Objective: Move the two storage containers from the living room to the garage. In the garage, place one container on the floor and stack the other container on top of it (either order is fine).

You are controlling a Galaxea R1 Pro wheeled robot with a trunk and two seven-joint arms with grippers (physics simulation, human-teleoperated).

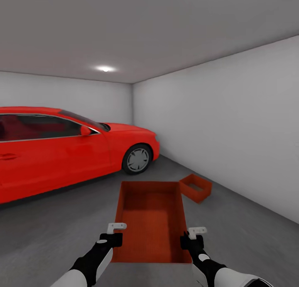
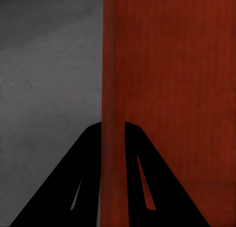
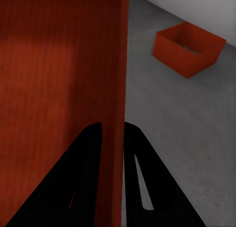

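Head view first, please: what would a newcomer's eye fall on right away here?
Probably the red car filling the left of the garage, parked on the grey concrete floor. Next, the held container out front, its side walls pinched by the left gripper and right gripper. A second container sits on the floor just beyond, near the right wall.

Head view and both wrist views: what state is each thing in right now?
Carried bin: held off the floor, open side up, empty.
Second bin: resting on the concrete floor near the wall, empty, untouched.
Left end effector: shut on the carried bin's wall.
Right end effector: shut on the opposite wall.
Red car: parked.
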